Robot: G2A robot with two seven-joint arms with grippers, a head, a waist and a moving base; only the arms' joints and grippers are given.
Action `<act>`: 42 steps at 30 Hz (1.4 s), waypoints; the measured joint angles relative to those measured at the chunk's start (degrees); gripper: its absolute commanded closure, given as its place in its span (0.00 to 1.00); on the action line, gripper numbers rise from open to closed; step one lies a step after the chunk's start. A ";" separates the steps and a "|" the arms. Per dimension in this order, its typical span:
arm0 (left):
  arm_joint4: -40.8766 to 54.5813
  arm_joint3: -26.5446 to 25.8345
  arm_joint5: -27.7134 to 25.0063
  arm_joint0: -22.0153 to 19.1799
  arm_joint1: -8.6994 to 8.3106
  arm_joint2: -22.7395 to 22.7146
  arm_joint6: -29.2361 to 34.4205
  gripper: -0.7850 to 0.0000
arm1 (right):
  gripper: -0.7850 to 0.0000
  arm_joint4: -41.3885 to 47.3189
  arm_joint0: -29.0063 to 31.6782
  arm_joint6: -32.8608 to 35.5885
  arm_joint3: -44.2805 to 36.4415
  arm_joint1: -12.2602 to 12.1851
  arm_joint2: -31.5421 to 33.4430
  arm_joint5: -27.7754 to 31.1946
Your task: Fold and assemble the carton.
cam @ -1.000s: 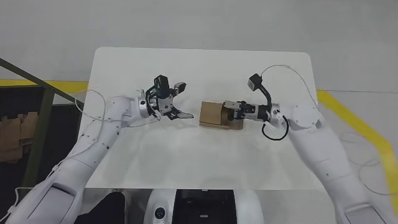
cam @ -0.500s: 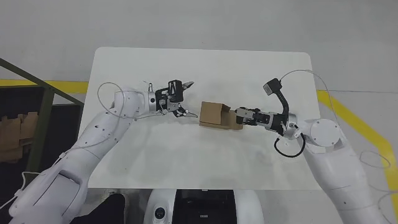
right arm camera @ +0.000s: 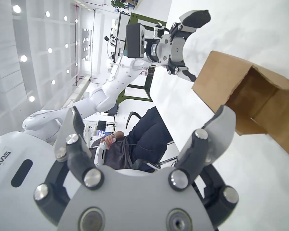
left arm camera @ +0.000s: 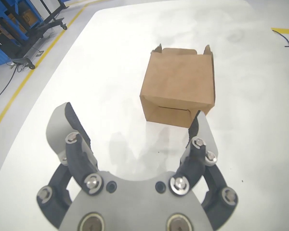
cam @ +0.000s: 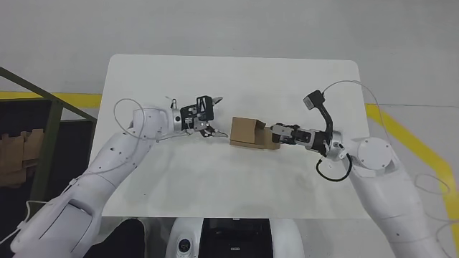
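Between left tool point(left arm camera: 133, 111), right tool point(right arm camera: 147, 116): carton point(cam: 247, 132)

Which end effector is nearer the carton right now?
Left. The right end effector is well above the carton's open end; the left end effector has its lower finger close to the closed end.

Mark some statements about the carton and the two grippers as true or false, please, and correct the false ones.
1. The carton lies on the white table, between the left gripper and the right gripper. True.
2. The left gripper is shut on the carton. False: it is open and holds nothing, near the carton's closed end.
3. The carton's end toward the right gripper is open. True.
4. The carton is a flat sheet. False: it already has a box shape.
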State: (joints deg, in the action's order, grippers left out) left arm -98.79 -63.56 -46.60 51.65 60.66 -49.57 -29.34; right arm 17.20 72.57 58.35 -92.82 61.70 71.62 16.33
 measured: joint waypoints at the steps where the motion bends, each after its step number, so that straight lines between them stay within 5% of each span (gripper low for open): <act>1: -0.50 0.11 -0.40 0.07 -0.08 0.08 -0.03 0.00 | 0.35 -0.31 0.06 -0.03 -0.16 -0.04 0.04 -0.10; 6: -3.12 1.18 -1.66 0.17 -0.42 0.77 -2.22 0.00 | 0.27 -2.50 1.01 0.71 -1.02 -0.42 0.36 -0.82; 9: -4.63 1.53 -3.43 -0.21 -0.46 1.79 -4.18 0.00 | 0.73 -4.02 1.99 0.93 -1.63 -0.64 0.37 -1.62; 10: -4.97 1.69 -3.98 -0.40 -0.46 2.08 -4.75 0.00 | 1.00 -4.39 2.35 0.89 -1.78 -0.70 0.37 -1.85; 20: -4.47 3.07 -6.22 -2.61 0.24 4.28 -8.15 0.00 | 1.00 -12.28 5.13 -4.70 -1.97 -1.05 -0.24 -5.18; 42: 1.77 11.25 -10.81 -9.17 4.84 11.04 -4.30 0.00 | 1.00 -16.44 2.21 -2.42 2.70 -0.65 -5.88 -8.40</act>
State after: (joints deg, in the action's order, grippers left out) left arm -97.02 -52.31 -57.40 42.47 65.50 -38.53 -33.64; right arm 0.76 74.78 55.92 -90.12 61.05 65.74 7.94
